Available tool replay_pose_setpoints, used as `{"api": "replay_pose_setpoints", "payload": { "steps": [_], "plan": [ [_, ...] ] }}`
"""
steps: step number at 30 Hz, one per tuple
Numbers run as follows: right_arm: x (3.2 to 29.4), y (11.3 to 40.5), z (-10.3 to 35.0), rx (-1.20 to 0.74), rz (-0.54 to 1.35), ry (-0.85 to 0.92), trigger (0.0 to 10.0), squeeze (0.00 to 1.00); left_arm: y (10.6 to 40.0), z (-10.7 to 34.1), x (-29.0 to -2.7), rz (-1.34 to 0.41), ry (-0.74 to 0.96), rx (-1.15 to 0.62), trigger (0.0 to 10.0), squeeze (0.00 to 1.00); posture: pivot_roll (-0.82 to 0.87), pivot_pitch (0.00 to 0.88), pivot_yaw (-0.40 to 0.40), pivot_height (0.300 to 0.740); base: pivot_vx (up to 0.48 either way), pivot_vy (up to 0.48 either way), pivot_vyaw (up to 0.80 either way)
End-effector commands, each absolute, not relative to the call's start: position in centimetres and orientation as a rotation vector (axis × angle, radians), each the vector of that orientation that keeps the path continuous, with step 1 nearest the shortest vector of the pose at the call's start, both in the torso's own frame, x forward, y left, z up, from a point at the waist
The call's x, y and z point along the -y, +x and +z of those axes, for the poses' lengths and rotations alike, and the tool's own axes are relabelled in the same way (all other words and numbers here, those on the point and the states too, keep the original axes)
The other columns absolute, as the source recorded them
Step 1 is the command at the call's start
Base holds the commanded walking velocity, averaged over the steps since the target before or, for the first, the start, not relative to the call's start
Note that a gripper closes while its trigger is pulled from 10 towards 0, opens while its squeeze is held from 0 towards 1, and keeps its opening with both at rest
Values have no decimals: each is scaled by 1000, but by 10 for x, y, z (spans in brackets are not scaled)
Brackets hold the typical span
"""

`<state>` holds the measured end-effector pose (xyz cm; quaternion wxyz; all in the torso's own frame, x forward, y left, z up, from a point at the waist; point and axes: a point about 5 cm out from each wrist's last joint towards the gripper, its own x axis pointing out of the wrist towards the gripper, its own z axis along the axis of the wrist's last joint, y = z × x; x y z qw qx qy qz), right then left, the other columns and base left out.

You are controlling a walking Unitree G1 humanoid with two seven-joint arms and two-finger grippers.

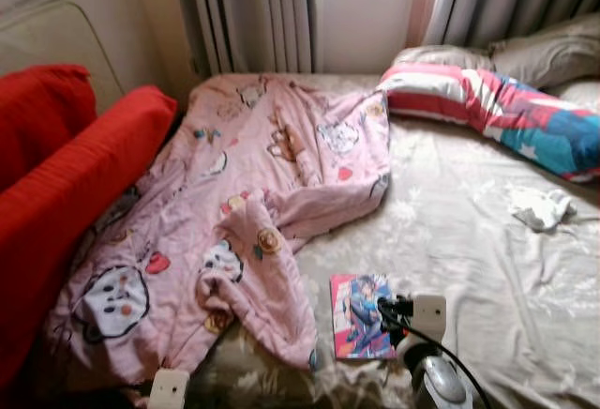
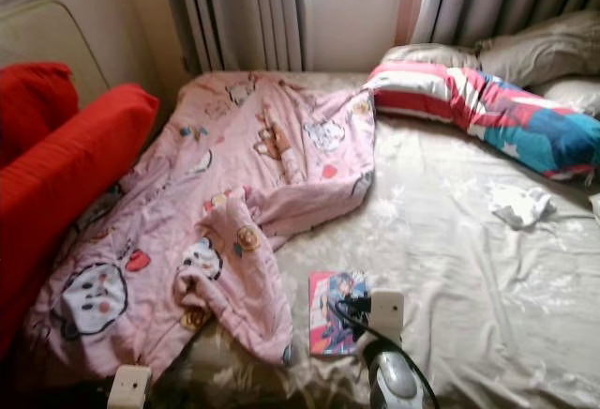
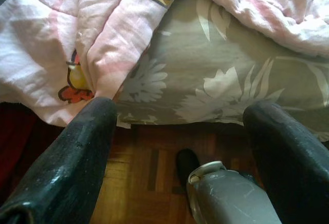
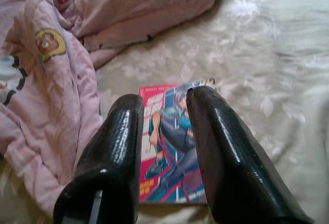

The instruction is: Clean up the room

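Rumpled floral bedsheet (image 1: 469, 268) bears a glossy flat comic book (image 4: 169, 142) — right gripper (image 4: 165, 103) above, seemingly unclenched.

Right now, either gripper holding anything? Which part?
Nothing held. Right gripper hovers above the comic book on the bed, jaws open, not touching it. Left gripper is open at the bed's edge beside the pink blanket.

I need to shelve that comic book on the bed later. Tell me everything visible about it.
The thin pink-covered comic book with a blue-haired illustrated figure lies flat, closed and face up on the beige floral bedsheet near the bed's foot edge. The crumpled pink cartoon-print blanket lies just beside it. The right pincer, fingers apart, hovers right over its cover; contact is unclear.
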<state>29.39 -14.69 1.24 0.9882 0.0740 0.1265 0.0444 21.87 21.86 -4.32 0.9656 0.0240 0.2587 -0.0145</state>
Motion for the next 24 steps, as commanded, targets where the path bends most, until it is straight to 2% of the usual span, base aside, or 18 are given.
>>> {"api": "replay_pose_setpoints", "payload": {
  "steps": [1,10,18,21,24],
  "plan": [
    [146,291,10,-260,91,152,10000,0,223,-35,-225,-9,53,-453,10000,0,26,174,43,670,0,0,0],
    [145,290,9,-263,96,156,10000,0,258,10,-219,-20,35,-157,10000,0,28,179,40,670,0,0,0],
    [147,290,6,-305,92,130,10000,0,249,14,-214,-39,42,-110,10000,0,29,182,34,670,0,0,0],
    [147,290,7,-289,100,139,10000,0,246,12,-213,-35,41,-125,10000,0,28,185,30,645,0,0,0],
    [146,290,8,-276,105,140,10000,0,248,15,-211,-34,35,-123,10000,0,28,186,29,640,0,0,0]
  ]
}}
